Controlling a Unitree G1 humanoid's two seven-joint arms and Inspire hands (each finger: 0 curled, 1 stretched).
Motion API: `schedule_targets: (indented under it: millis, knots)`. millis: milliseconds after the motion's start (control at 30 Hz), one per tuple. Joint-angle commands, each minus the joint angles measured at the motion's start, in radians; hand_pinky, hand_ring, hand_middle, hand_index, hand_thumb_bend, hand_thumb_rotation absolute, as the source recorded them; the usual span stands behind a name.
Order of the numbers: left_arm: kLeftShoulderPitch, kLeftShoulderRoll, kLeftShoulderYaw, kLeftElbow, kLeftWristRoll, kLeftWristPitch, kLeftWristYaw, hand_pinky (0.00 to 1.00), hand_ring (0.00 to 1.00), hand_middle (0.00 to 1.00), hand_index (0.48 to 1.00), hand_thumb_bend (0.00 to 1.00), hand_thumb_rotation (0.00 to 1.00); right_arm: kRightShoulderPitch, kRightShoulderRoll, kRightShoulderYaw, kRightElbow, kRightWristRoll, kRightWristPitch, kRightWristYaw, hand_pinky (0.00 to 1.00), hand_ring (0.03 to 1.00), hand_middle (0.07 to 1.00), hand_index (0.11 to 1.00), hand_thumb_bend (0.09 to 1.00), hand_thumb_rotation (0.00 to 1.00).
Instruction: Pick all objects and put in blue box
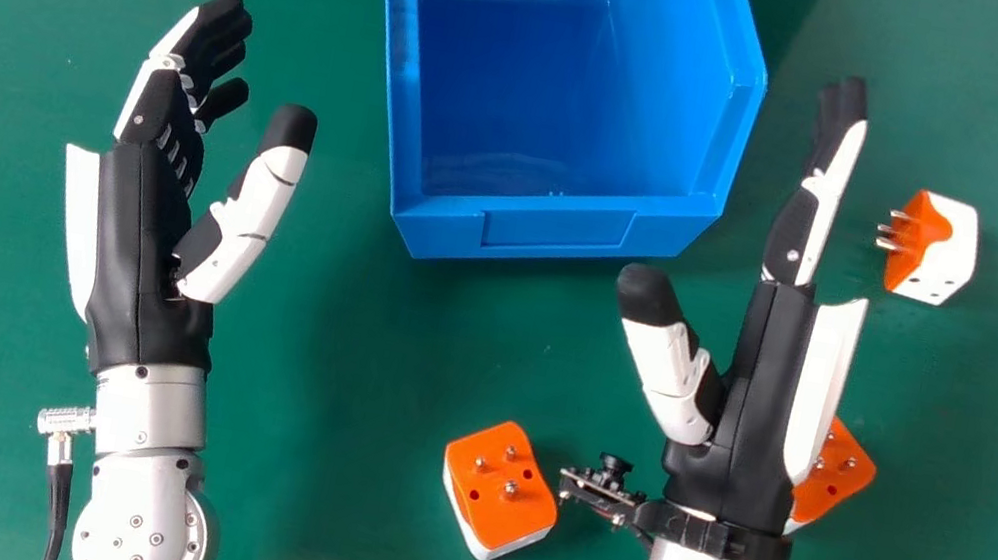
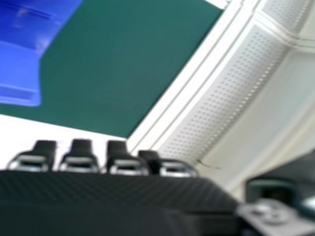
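Note:
The blue box stands open at the top centre of the head view, a plug's metal prongs just showing inside by its near wall; part of the blue box also shows in the right hand view. My left hand, open, is left of the box. My right hand is open and empty right of the box's near corner; in the right hand view, fingers of the right hand are straight. One orange and white plug adapter lies left of my right wrist, a second adapter is partly hidden behind that hand, and a third adapter lies farther right.
The green tabletop extends around the box and under both arms. A small camera mount sticks out from the right wrist toward the nearest adapter. Cables hang from both wrists.

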Motion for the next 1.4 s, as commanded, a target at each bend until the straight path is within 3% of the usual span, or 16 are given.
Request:
schedule_targets:
  millis: [0, 267, 367, 500, 567, 700, 867, 1100, 1367]
  knots:
    - [-0.004, 0.002, -0.003, -0.004, 0.003, -0.023, -0.007, 0.83, 0.86, 0.85, 0.816, 0.67, 0.52, 0.006, 0.036, -0.014, -0.039, 0.012, 0.007, -0.003, 1.0, 1.0, 1.0, 1.0, 0.657, 1.0]
    - [-0.006, -0.004, -0.008, -0.005, 0.004, -0.024, -0.006, 0.83, 0.86, 0.85, 0.818, 0.67, 0.51, 0.067, 0.013, -0.064, -0.179, 0.025, 0.071, 0.042, 1.0, 1.0, 1.0, 1.0, 0.68, 1.0]
    - [-0.007, -0.004, -0.009, -0.005, 0.005, -0.022, -0.005, 0.83, 0.86, 0.85, 0.818, 0.67, 0.52, 0.106, 0.001, -0.09, -0.271, -0.021, 0.151, 0.057, 1.0, 1.0, 1.0, 1.0, 0.687, 1.0]
    - [-0.01, -0.006, -0.009, -0.004, -0.004, -0.02, -0.01, 0.83, 0.86, 0.85, 0.817, 0.67, 0.51, 0.159, -0.028, -0.12, -0.387, -0.045, 0.259, 0.128, 1.0, 1.0, 1.0, 1.0, 0.718, 1.0]
    - [-0.012, -0.007, -0.009, -0.004, -0.002, -0.018, -0.009, 0.83, 0.86, 0.85, 0.817, 0.67, 0.51, 0.203, -0.048, -0.134, -0.484, -0.055, 0.361, 0.22, 1.0, 1.0, 1.0, 1.0, 0.723, 1.0]
    - [-0.015, -0.007, -0.009, -0.003, -0.004, -0.015, -0.015, 0.83, 0.86, 0.85, 0.818, 0.67, 0.52, 0.293, -0.094, -0.159, -0.687, -0.167, 0.583, 0.395, 1.0, 1.0, 1.0, 1.0, 0.74, 1.0]
    - [-0.019, -0.009, -0.01, 0.001, 0.001, -0.018, -0.017, 0.83, 0.86, 0.85, 0.819, 0.67, 0.52, 0.388, -0.185, -0.141, -0.947, -0.377, 0.862, 0.811, 0.97, 0.992, 0.998, 1.0, 0.761, 0.92]
    - [-0.023, -0.011, -0.008, 0.003, -0.002, -0.02, -0.018, 0.83, 0.86, 0.85, 0.82, 0.66, 0.51, 0.39, -0.247, -0.12, -1.083, -0.547, 1.03, 1.202, 0.9, 0.973, 0.996, 0.999, 0.803, 0.75]
    - [-0.027, -0.009, -0.007, 0.005, -0.002, -0.018, -0.019, 0.83, 0.86, 0.85, 0.818, 0.66, 0.51, 0.353, -0.256, -0.124, -1.103, -0.676, 1.105, 1.415, 0.84, 0.943, 0.972, 0.977, 0.868, 0.6]
